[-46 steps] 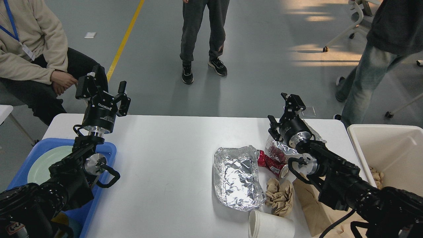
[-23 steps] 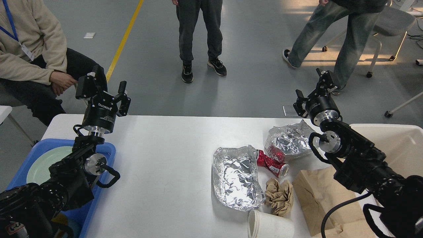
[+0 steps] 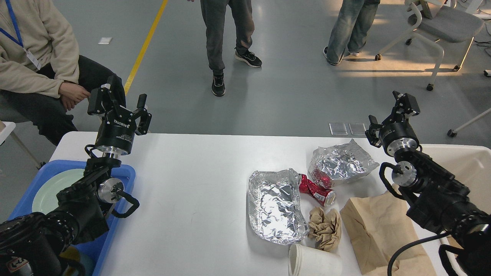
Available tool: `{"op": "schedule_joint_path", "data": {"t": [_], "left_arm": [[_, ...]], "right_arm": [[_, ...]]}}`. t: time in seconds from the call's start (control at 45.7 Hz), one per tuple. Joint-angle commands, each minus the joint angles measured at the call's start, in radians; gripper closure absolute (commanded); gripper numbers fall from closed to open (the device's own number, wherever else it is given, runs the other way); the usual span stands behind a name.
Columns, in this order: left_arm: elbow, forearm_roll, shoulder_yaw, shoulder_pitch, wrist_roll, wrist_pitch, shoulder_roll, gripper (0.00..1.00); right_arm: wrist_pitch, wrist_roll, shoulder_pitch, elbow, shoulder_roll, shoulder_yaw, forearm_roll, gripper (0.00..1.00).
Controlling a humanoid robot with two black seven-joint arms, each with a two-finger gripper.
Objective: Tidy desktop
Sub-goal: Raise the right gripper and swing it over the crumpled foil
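So the big white rectangular desktop with rounded corners (image 3: 191,199) fills the lower middle of the head view, and all the junk sits on its right half: a crumpled silver foil tray (image 3: 275,205) lies flat there, a crushed red drink can (image 3: 317,190) touching its right edge, and a crumpled, spread-out piece of silver foil (image 3: 341,164) just behind the can. In front of the can there's a wadded brown paper napkin (image 3: 325,227), a flat brown paper bag (image 3: 379,230) beside that, and a white paper cup on its side (image 3: 312,261) at the desktop's near edge. A blue plastic tray (image 3: 122,172) with a pale green plate (image 3: 50,189) in it sits over the desktop's left end, and a cream-white plastic bin (image 3: 468,165) stands off the right end. The left gripper (image 3: 124,105) is up over the desktop's far left corner, fingers spread, nothing in them. The right gripper (image 3: 391,111) is raised past the far right corner, fingers apart and empty too.
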Motion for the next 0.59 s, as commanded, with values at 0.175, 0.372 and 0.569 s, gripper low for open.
{"op": "schedule_joint_path", "data": {"t": [0.175,0.372,0.569], "left_arm": [[0.000,-0.001,0.000,0.000,0.000,0.000,0.000,0.04],[0.000,-0.001,0.000,0.000,0.000,0.000,0.000,0.04],[0.000,-0.001,0.000,0.000,0.000,0.000,0.000,0.04]], "right_arm": [[-0.001,0.000,0.014,-0.001,0.003,0.002,0.000,0.00],[0.002,0.000,0.019,0.001,-0.002,0.004,0.000,0.00],[-0.001,0.000,0.060,0.001,-0.011,-0.008,0.000,0.00]]}}
